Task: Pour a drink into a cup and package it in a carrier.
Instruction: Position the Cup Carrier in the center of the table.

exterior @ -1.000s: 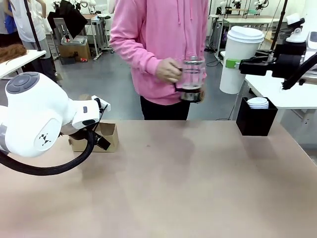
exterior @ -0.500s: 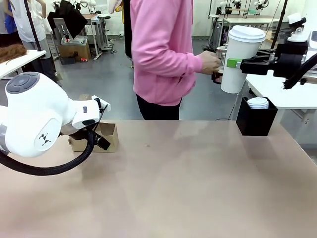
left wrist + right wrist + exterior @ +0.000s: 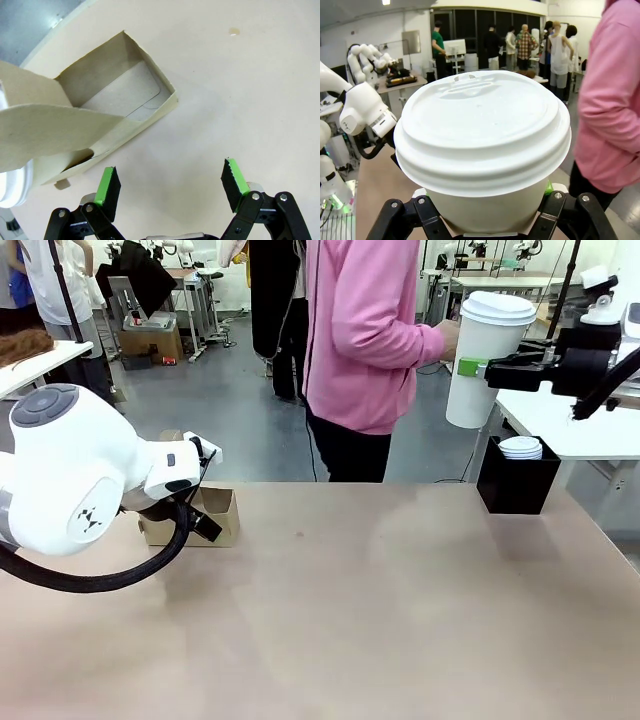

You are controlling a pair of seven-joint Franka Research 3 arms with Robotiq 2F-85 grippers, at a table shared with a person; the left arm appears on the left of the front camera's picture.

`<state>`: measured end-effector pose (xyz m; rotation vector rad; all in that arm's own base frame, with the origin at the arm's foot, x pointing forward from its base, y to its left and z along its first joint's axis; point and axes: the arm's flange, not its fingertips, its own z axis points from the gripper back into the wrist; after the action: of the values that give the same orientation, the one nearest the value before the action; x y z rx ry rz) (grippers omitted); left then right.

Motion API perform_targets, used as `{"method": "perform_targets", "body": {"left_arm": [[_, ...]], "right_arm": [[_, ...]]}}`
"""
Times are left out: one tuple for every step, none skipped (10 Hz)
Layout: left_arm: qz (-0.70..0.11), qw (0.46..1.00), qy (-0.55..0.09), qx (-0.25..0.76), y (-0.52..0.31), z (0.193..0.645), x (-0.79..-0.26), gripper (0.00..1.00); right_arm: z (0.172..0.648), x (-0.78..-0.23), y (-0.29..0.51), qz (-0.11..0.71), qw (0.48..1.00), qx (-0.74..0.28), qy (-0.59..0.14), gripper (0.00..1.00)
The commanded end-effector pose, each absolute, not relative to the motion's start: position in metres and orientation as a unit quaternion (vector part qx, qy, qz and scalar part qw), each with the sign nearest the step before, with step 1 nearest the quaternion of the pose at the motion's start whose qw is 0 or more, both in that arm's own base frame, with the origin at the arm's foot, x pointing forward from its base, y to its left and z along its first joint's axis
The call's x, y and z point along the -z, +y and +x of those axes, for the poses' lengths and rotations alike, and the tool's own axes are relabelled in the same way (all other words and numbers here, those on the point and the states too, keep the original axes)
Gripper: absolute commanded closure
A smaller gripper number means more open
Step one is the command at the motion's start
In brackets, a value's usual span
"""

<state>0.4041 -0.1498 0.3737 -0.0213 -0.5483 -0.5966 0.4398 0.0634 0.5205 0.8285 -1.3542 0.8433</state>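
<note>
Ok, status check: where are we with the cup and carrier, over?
Right end effector shut on lidded cup, held aloft. Left end effector open, above table beside carrier; nearest compartment empty. Person's hand close by cup.

A robotics lab: a white arm (image 3: pixel 70 475) at 9 o'clock over a tan table (image 3: pixel 350 620), grey floor (image 3: pixel 220 410) beyond, an equipment cart (image 3: pixel 150 340) at 11 o'clock, a white bench (image 3: pixel 580 435) at 2 o'clock, people (image 3: pixel 522 45) standing far off in the right wrist view
</note>
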Motion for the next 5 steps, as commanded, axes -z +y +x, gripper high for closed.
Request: {"method": "perform_targets", "body": {"left_arm": [[-0.016, 0.931, -0.248, 0.269, -0.145, 0.397, -0.412, 0.0], [-0.012, 0.937, -0.245, 0.249, -0.143, 0.392, -0.432, 0.0], [-0.014, 0.943, -0.238, 0.23, -0.143, 0.389, -0.451, 0.0], [-0.014, 0.946, -0.239, 0.22, -0.143, 0.386, -0.478, 0.0], [-0.011, 0.951, -0.237, 0.199, -0.143, 0.386, -0.499, 0.0]], "right_arm": [[0.439, -0.524, 0.065, 0.358, 0.621, -0.368, -0.592, 0.2], [0.439, -0.524, 0.065, 0.358, 0.621, -0.368, -0.592, 0.2], [0.439, -0.524, 0.065, 0.358, 0.621, -0.368, -0.592, 0.2], [0.439, -0.524, 0.065, 0.358, 0.621, -0.368, -0.592, 0.2], [0.439, -0.524, 0.065, 0.358, 0.621, -0.368, -0.592, 0.2]]}}
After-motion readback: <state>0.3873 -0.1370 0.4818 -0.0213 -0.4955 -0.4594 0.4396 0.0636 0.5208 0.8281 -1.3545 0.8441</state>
